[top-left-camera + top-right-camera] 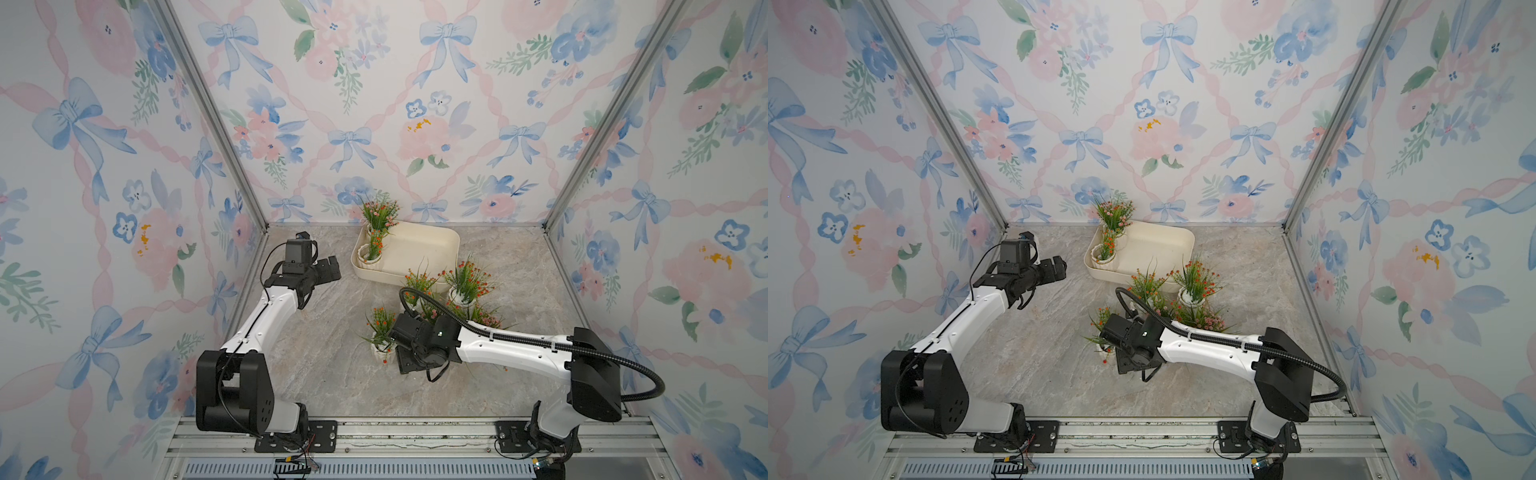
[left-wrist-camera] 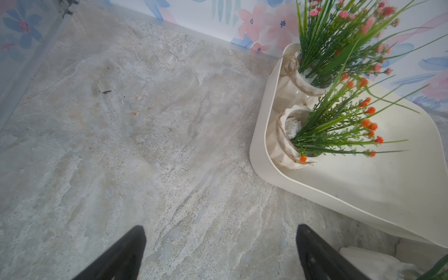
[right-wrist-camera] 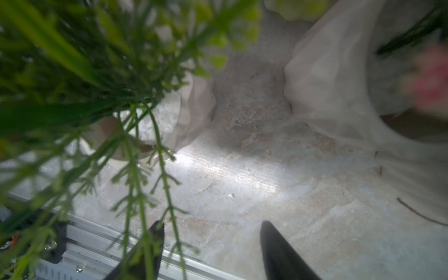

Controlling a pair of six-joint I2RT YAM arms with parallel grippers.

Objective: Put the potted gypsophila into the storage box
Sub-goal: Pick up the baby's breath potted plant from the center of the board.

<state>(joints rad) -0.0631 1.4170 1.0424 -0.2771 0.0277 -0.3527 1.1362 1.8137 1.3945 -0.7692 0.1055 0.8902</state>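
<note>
Holding two potted gypsophila (image 1: 372, 254) along its left side, storage box (image 1: 422, 249) sits nr back wall; more pots (image 1: 461, 297) stand outside on table (image 1: 324, 365). L gripper (image 1: 332, 268) fingers wide apart, empty; R gripper (image 3: 211, 226) fingers apart amid sprigs, gripping nothing.

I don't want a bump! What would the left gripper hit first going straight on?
Probably the bare table, not the box: the left gripper aims just beside it, though depth is unclear.

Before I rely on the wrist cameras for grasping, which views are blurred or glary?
Right wrist view: sprigs against the lens are blurred, and glare streaks the tabletop. Left wrist view: storage box and potted gypsophila inside are sharp. Both top views: sharp, evenly lit.
</note>
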